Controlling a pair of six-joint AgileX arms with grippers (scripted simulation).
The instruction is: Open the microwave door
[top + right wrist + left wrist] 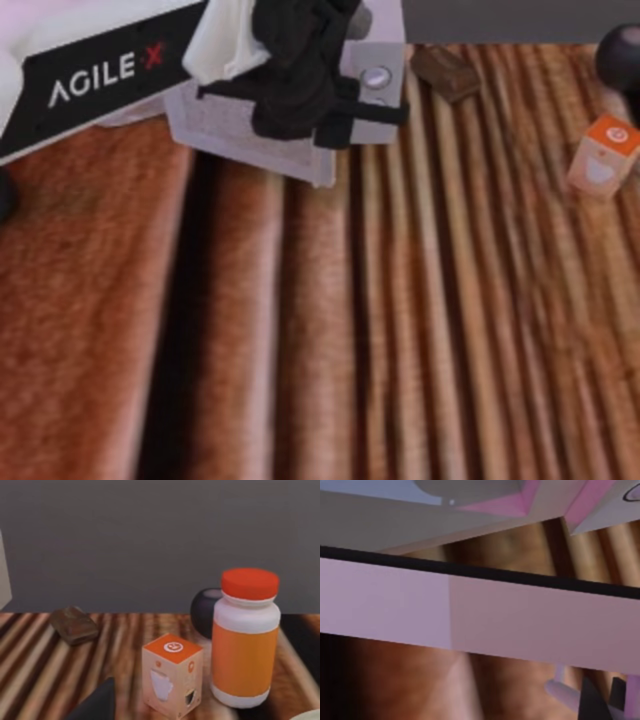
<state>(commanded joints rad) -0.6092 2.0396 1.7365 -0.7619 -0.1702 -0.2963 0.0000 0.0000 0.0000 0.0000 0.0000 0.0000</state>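
Microwave [375, 95] sits at the far edge of the table [450, 330], left of centre in the top view, front facing us with two knobs [376, 76] on its right panel. Our left arm reaches in from the top-left corner and the left gripper [300, 95] hangs right over the front of the box, covering most of it. The door [250, 140] shows below the gripper as a pale speckled panel; its lower edge runs slanted, right end nearer us than the left, so we judge it already swung partly out, hinge on the left, free edge by the knob panel. Long axis of the door runs left-right along the front, tilted off the box face by that swing. Gripper placement makes sense for this: it sits at the free side, where a pull gets the most leverage about the hinge. Whether the fingers are clamped on the door edge or just hooked behind it, we cannot tell, the black wrist body hides them. Left wrist view is filled by a flat pale band with a dark line along it and striped table behind, likely the door seen edge-on at very close range, dark fingertips showing at the lower right corner. Right arm is parked off the right side; its wrist view shows an orange box [172, 680], an orange bottle [246, 640], a dark ball [205, 611] and a brown block [74, 625], well apart from the microwave and out of the swing path. Right fingers: only a dark tip low in that view, state unknown
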